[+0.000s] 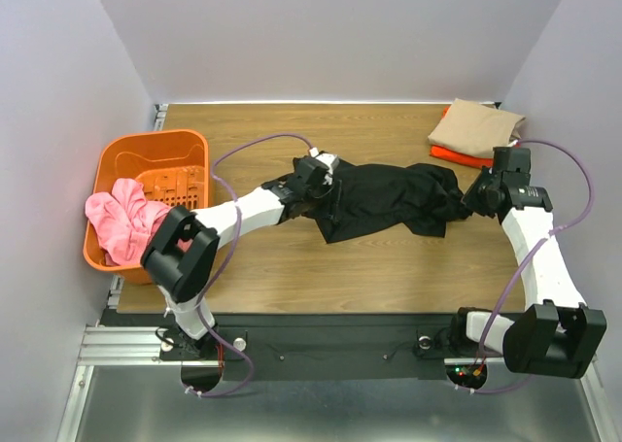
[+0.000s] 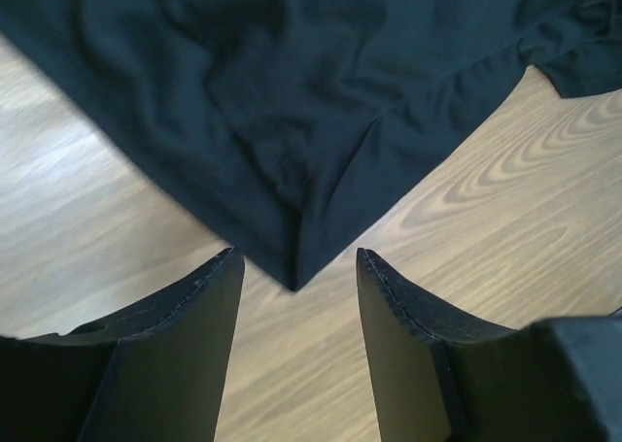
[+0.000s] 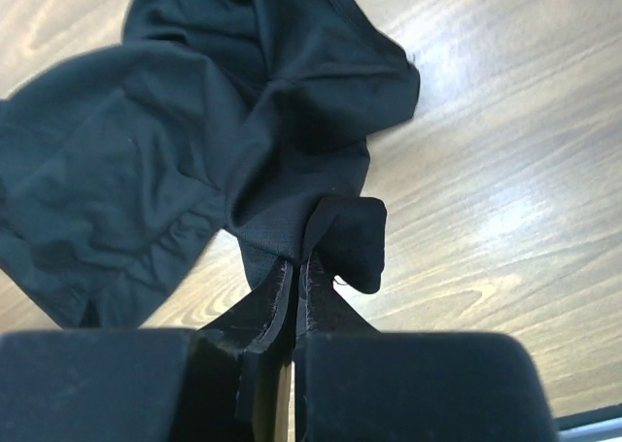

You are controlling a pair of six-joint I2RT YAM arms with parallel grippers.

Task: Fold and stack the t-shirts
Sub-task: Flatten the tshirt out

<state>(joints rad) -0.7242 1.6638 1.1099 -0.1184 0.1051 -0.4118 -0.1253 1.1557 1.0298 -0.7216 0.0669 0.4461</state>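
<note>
The black t-shirt lies crumpled across the middle of the table. My right gripper is shut on its right edge; the right wrist view shows the cloth pinched between the closed jaws of the gripper. My left gripper is at the shirt's left end. In the left wrist view it is open, its fingers on either side of a corner of the black cloth, not touching it. The tan t-shirt lies folded on the bright orange t-shirt at the back right.
An orange plastic basket stands at the left edge of the table with pink cloth hanging over its left side. Grey walls close in the table at the back and both sides. Bare wood lies in front of the shirt.
</note>
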